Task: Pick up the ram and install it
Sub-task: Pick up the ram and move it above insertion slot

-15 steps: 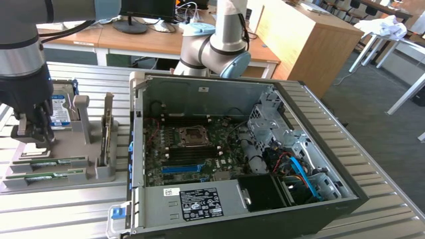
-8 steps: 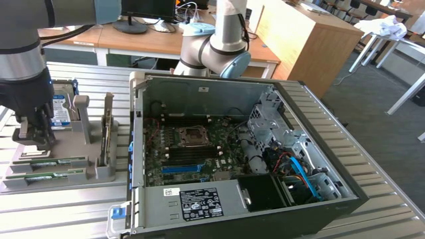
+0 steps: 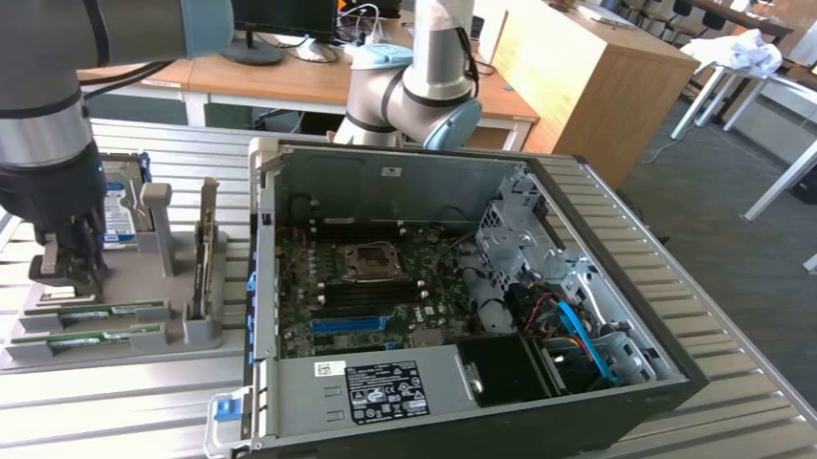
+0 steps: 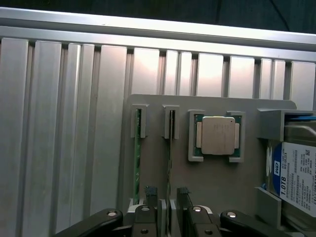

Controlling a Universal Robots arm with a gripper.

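Fingers (image 4: 151, 191) part open, nothing pinched. My gripper (image 4: 167, 193) hangs low over the grey fixture tray (image 3: 191, 330) at the lower left of the exterior view. It is well apart from the open computer case (image 3: 383, 177) at centre frame.

Wrist view, looking straight down:
- The ram (image 4: 170, 148) lies on edge in its slot of the tray, a thin green line running between my two fingertips. One tip stands on either side of it; no contact that I can make out.
- Second stick (image 4: 137, 158) sits in the neighbouring slot, parallel, just outside one fingertip.
- On the ram's other side the square silvery processor chip (image 4: 216, 135) rests in its own holder.
- Beyond the chip is a hard drive (image 4: 298, 173) with a blue-and-white label.

Exterior view adds the side-on look:
- Both sticks appear as flat green boards, one behind the other at the tray's near end, mine the farther one, right under my hand.
- A thin upright board (image 3: 205, 249) stands in the tray just to the right of my hand.
- Inside the case the processor socket (image 3: 370, 260) sits mid-board, with long dark slots (image 3: 370, 292) just below it in the frame.
- Lower again comes a blue slot strip (image 3: 347, 323), then the power supply (image 3: 370, 387) along the near edge.
- Table (image 3: 128, 402) of ribbed aluminium slats lies under everything.
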